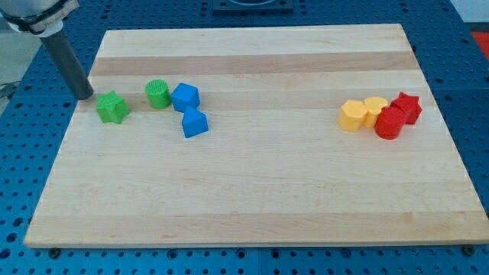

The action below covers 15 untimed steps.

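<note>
My tip [85,96] rests on the wooden board [252,191] near its left edge, just left of a green star block [112,108] and a small gap away from it. To the right of the star stands a green cylinder [158,94]. A blue block [185,97] touches the cylinder's right side, and a second blue block [194,122] lies just below it. At the view's right a cluster holds a yellow block [352,116], a yellow heart-like block [374,110], a red cylinder [390,123] and a red star block [406,107].
The board lies on a blue perforated table [15,176]. The rod rises from the tip toward the view's top left corner.
</note>
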Motion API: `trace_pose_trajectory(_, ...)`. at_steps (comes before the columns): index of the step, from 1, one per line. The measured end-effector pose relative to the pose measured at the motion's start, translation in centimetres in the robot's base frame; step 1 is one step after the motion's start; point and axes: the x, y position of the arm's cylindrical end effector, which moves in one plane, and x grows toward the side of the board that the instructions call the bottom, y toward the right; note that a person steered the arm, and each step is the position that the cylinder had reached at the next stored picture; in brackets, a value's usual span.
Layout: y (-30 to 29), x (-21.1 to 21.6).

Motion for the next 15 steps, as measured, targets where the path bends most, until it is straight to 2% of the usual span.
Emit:
trace_pose_trajectory(1,0.0,5.3)
trace_pose_trajectory(2,0.3,5.2)
trace_pose_trajectory(3,4.9,5.1)
trace_pose_trajectory(5,18.6,5.1)
trace_pose_trajectory(6,20.9,5.2)
trace_pose_trajectory(7,19.3,6.1)
trace_pose_trajectory(9,7.2,9.5)
trace_pose_trajectory(10,5.6,7.6)
trace_pose_trajectory(11,7.9,1.1)
trace_pose_trajectory(14,10.7,0.6)
trace_pose_trajectory(15,17.9,1.6)
